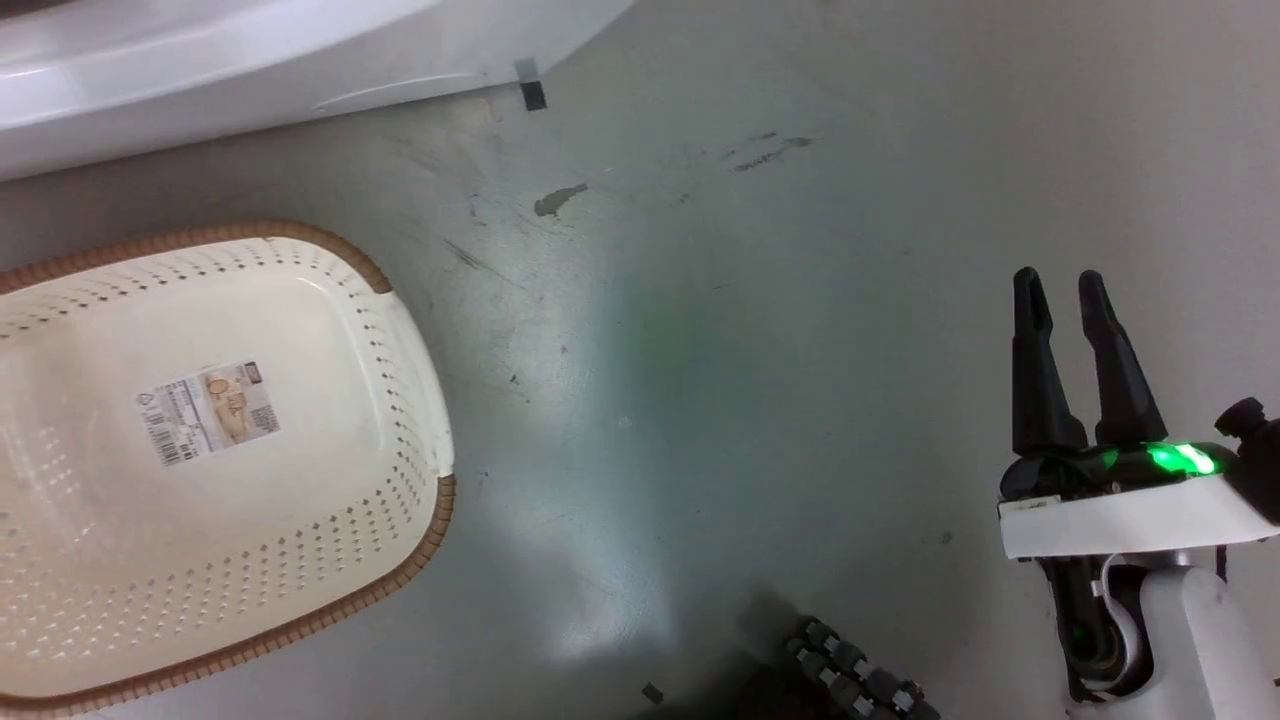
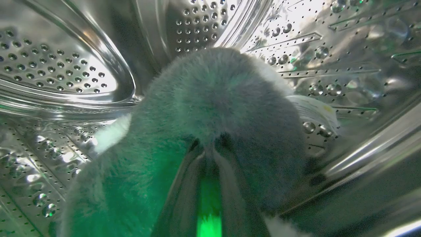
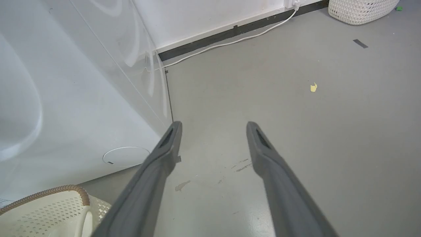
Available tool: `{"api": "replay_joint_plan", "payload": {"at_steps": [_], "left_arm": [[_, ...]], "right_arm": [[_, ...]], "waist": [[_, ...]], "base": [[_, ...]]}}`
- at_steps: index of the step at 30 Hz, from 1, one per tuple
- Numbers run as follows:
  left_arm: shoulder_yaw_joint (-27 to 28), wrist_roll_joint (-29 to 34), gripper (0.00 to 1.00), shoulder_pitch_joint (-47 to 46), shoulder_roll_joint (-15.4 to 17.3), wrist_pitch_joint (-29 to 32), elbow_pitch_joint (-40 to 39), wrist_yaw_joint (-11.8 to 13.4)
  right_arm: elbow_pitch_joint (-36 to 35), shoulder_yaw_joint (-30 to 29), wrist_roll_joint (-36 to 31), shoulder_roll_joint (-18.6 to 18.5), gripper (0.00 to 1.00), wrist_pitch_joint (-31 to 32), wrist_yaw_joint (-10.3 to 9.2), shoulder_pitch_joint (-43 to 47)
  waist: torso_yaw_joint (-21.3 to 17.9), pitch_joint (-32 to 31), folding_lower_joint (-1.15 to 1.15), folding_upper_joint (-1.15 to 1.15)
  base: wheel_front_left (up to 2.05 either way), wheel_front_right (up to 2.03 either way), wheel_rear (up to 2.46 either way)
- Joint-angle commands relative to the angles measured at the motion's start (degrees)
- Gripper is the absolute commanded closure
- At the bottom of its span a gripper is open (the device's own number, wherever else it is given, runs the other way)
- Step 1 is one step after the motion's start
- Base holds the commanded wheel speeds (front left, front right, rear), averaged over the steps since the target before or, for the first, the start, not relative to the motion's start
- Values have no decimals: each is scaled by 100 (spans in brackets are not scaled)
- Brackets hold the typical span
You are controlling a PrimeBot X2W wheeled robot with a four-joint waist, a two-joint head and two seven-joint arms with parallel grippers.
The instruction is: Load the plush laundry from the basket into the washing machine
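Plush laundry (image 2: pixel 213 98): well inside the steel drum (image 2: pixel 345 65) of the washing machine (image 1: pixel 200 70), low against the perforated wall, dark fur washed in a green glow. Pinched by the left gripper (image 2: pixel 210 143), fingers (image 2: pixel 184 184) drawn close together and sunk tip-deep in the pile near the bundle's middle. Long axis: from the lower left of the left wrist view up to a rounded hump at upper centre, so slanted across the drum rather than in line with the fingers. Hump end seemingly pointing deeper in, just beside the lifter rib (image 2: pixel 65 65). On the left flank a white patch (image 2: pixel 111 135), on the right a pale tag (image 2: pixel 315 112). Lower end cut off by the view's edge; cannot tell whether clear of the door opening. Risks, as judged: fur snagging on the fingers at release and riding back out on the arm's way out; a trailing end left across the opening and fouling the door; fingertips knocking the drum wall if pushed further. Outward: basket (image 1: pixel 425 400) on the floor (image 1: pixel 750 350) beside the washing machine, bare down to its bottom label (image 1: pixel 210 412). Right gripper (image 1: pixel 1058 280) spread wide, holding nothing, above the floor well apart from the basket. Load apparently near done, pending a clean let-go.
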Motion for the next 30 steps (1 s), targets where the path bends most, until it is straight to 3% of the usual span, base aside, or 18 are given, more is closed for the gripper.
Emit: {"api": "replay_joint_plan", "payload": {"at_steps": [1,2,9,19,24,30], "left_arm": [[-11,-37,66,-71,-32,-64,58,-13],[-27,-51,0,-66,-45,-145,129,-14],[39,-314,0,390,-248,-919,549,99],[211,-913,0,2092,-1031,-2292,656,329],[186,-1099,0,3157,-1381,-2452,163,369],[420,-1401,0,4730,-1553,-2475,-1098,546]], "right_arm": [[6,-17,-49,-3,0,-25,-4,-115],[7,-36,-65,-3,0,-25,-4,-115],[44,-287,-284,-3,0,-25,-4,17],[-76,-726,-1138,-3,0,-25,-4,512],[-142,-983,-1457,-3,0,-25,-4,861],[-184,-1080,-1681,-3,0,-25,-4,1264]], "waist": [[39,-48,-1,0],[63,-93,-1,0],[348,-764,-1,0],[1238,-2485,-1,0],[1723,-3208,-1,0],[2146,-3892,-1,0]], "base": [[0,0,0],[0,0,0],[0,0,0],[0,0,0],[0,0,0],[0,0,0]]}}
